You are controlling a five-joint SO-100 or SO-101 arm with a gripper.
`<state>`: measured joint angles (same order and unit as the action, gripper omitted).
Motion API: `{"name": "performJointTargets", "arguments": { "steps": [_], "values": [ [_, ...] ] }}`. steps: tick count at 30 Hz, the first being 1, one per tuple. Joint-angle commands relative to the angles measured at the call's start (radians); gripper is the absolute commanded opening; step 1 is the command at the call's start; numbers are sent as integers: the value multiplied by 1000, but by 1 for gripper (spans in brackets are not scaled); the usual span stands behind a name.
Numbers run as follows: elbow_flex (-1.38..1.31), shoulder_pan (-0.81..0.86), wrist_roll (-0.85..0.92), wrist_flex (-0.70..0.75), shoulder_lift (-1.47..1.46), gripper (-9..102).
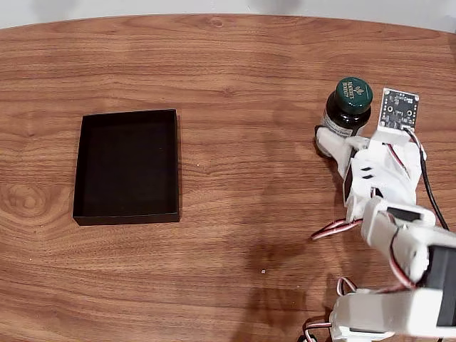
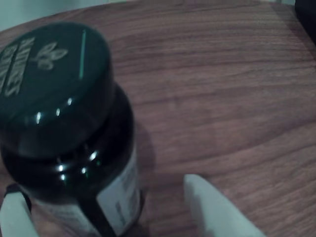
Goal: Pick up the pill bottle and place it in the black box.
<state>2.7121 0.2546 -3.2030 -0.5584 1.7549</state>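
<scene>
Fixed view: pill bottle (image 1: pixel 349 107) stands upright on the wooden table (image 1: pixel 242 64), out at about 2 o'clock from the picture's centre. Green cap up, label facing the arm.

Gripper (image 1: pixel 340 142) sits at the bottle's 6 o'clock, well above the table. One white finger (image 1: pixel 332 141) shows just beside the glass at the bottle's 7 o'clock.

Wrist view: bottle (image 2: pixel 69 133) looms large, between two white fingers. One finger (image 2: pixel 15 215) at 8 o'clock of the frame, close against the glass; the other finger (image 2: pixel 212 207) at 5 o'clock, apart from the bottle with bare wood showing between. Jaws spread, straddling the bottle, not clamped on it. Bottle appears to rest on the table, not lifted.

Black box (image 1: pixel 127 166) lies at 9 o'clock in the fixed view, well apart from bottle and arm. Nothing in it.

Progress, as judged: reach looks done, grasp not yet made. Left to do: close on the bottle, lift, carry across toward 9 o'clock, set down inside the box, let go. Early stage
</scene>
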Motion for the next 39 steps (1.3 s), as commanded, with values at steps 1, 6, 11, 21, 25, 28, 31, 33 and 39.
{"name": "performJointTargets", "arguments": {
  "steps": [1,6,11,21,25,28,31,33,39],
  "values": [
    [-100,-17,11,-81,-46,38],
    [-150,-41,15,-126,-117,37],
    [-179,-74,34,-195,-179,35],
    [-222,-114,41,-304,-284,31],
    [-244,-114,54,-305,-288,21],
    [-241,-123,67,-310,-281,17],
    [-222,-140,80,-311,-256,16],
    [-213,-149,84,-311,-238,15],
    [-140,-218,115,-204,-32,14]
  ]
}}
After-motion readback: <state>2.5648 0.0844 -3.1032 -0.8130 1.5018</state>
